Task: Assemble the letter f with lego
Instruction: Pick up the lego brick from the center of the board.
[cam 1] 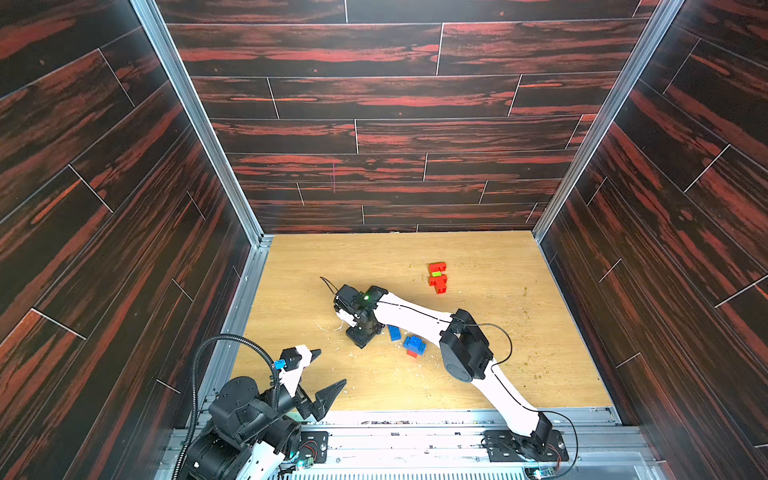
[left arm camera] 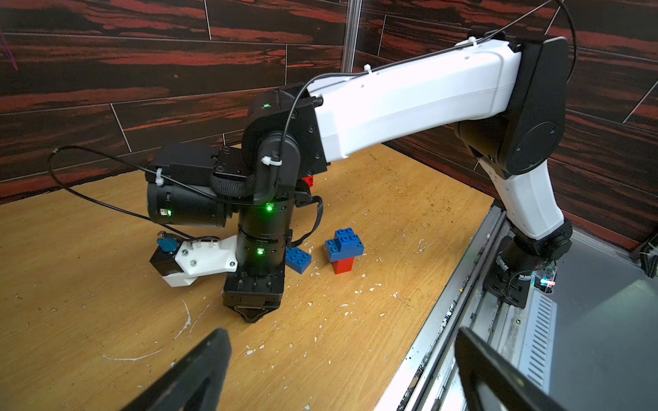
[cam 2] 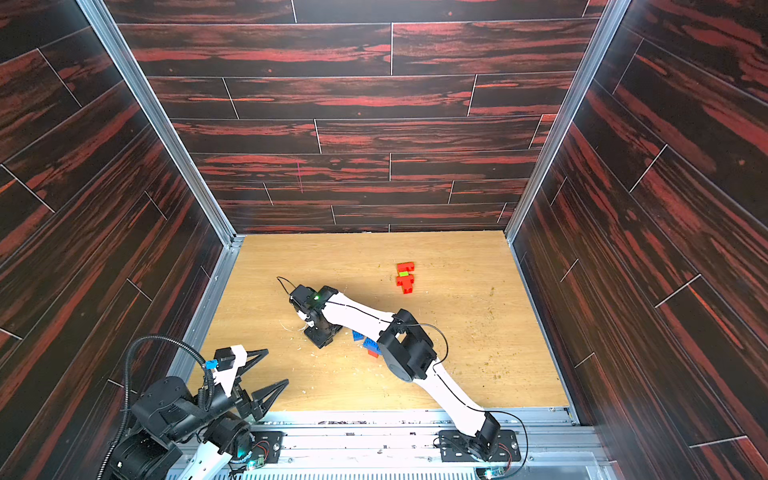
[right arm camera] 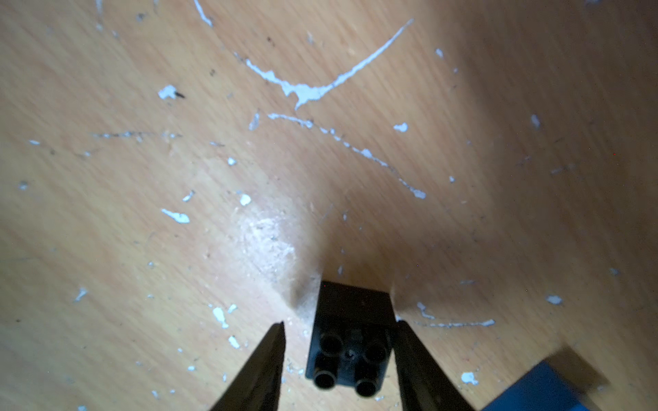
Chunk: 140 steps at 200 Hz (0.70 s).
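At the near edge of the counter, about 7 o'clock in a top view, the left gripper hangs clear. Its jaws are spread fully wide with nothing between them, and I judge it is parked there to leave the working patch free.

Toward the middle, the right gripper points straight down. Its jaws are partly apart and straddle the black brick, which sits studs-up on the wood. In the right wrist view one finger looks to lie against the brick's side. The other finger stands off with a sliver of wood showing, so nothing is gripped yet. The vertical, square-on pose suits a pinch across two flat walls.

At 3 o'clock from these jaws lies a loose blue brick. Just past it, at 4 o'clock, is a blue-and-red stack. Farthest off, at 1 o'clock and well apart, lies the red-orange and lime green column, probably the letter's started stem.
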Tool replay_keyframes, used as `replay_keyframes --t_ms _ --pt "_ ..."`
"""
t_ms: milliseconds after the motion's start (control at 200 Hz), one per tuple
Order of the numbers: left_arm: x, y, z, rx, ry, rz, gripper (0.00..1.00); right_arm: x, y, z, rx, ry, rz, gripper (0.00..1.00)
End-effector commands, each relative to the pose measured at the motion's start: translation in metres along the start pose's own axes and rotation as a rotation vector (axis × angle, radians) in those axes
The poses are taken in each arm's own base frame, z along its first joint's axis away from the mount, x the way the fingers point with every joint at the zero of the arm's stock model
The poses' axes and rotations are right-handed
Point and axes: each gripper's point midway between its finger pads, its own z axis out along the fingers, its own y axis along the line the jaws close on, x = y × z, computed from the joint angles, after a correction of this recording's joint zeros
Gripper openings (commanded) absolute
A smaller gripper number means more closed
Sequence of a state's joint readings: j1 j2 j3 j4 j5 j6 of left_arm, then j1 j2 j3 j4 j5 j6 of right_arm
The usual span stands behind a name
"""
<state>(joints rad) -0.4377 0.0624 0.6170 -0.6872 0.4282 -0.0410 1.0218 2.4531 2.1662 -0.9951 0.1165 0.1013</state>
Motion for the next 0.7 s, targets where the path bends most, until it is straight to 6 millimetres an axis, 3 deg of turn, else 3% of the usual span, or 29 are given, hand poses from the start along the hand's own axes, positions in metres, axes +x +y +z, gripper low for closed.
replay_keyframes --t_ms 0,185,696 --pt "0.0017 -0.0023 -0.0009 0.011 0.002 0.014 1.00 0.0044 0.0038 0.0081 -0.001 0.030 -0.002 0.43" --pt "0.0015 -0.0022 -0.0009 0.011 0.001 0.014 1.00 0.0055 0.0025 0.0084 0.003 0.037 -0.004 0.40" --pt "0.0020 -0.0024 -0.0009 0.012 0.002 0.014 1.00 0.0077 0.0033 0.0129 -0.002 0.052 -0.004 0.46"
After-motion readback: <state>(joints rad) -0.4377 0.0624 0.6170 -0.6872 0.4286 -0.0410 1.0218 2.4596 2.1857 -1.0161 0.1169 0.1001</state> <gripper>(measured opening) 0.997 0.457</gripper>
